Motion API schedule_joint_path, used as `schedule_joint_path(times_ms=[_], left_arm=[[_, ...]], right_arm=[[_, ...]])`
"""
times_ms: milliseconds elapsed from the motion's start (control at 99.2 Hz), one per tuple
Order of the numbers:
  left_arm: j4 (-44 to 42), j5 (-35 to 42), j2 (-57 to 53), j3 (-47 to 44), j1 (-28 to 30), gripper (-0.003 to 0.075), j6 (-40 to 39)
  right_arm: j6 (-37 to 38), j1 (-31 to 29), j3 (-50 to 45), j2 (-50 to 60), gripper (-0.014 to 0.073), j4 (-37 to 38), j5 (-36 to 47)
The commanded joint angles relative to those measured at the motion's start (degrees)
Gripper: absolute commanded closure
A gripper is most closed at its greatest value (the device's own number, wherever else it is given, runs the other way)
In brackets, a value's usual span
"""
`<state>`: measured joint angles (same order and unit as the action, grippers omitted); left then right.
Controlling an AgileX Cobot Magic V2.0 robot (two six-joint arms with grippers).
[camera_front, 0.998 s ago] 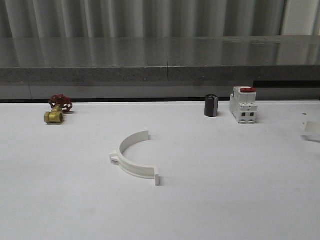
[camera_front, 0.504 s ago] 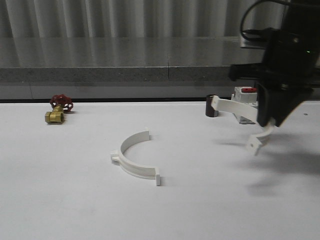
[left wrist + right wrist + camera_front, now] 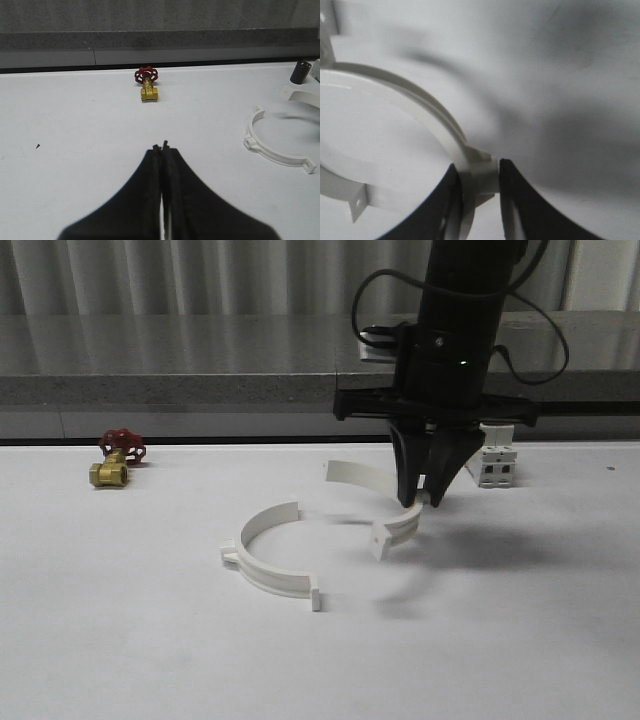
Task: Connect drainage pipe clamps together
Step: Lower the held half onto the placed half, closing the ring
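Observation:
One white drainage pipe clamp [image 3: 280, 583] lies flat on the white table left of centre, its open side facing right; the left wrist view has it too [image 3: 277, 156]. My right gripper [image 3: 424, 498] hangs just right of it, shut on the mid-arc tab of the second clamp [image 3: 360, 477], which is held just above the table with its open side toward the lying clamp. In the right wrist view the fingers [image 3: 520, 200] squeeze that tab and the band [image 3: 420, 107] curves away. My left gripper [image 3: 161, 147] is shut on nothing, over bare table.
A brass valve with a red handle [image 3: 115, 460] sits at the far left. A white breaker [image 3: 492, 465] stands partly behind my right arm, and a black cylinder [image 3: 300, 71] is near it. A grey ledge [image 3: 200, 390] runs along the back.
My right arm came in from the right carrying the second clamp and moved left, close to the clamp lying on the table. That clamp has not moved.

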<state>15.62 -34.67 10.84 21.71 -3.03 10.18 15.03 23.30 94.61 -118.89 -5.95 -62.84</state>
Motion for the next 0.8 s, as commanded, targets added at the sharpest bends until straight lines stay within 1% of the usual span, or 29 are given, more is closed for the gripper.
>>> schedule_joint_path(times_ms=[0, 232, 423, 786], left_arm=[[0.62, 4.41, 0.48, 1.57, 0.36, 0.0740, 0.00], [0.62, 4.41, 0.48, 1.57, 0.36, 0.0740, 0.00], [0.62, 4.41, 0.48, 1.57, 0.36, 0.0740, 0.00], [0.62, 4.41, 0.48, 1.57, 0.36, 0.0740, 0.00]], right_arm=[[2.43, 0.76, 2.00, 2.30, 0.0651, -0.68, 0.62], [4.11, 1.63, 2.00, -0.27, 0.0651, -0.73, 2.36], [5.02, 1.67, 2.00, -0.72, 0.0651, -0.73, 5.40], [5.62, 1.67, 2.00, -1.01, 0.0651, -1.12, 6.46]])
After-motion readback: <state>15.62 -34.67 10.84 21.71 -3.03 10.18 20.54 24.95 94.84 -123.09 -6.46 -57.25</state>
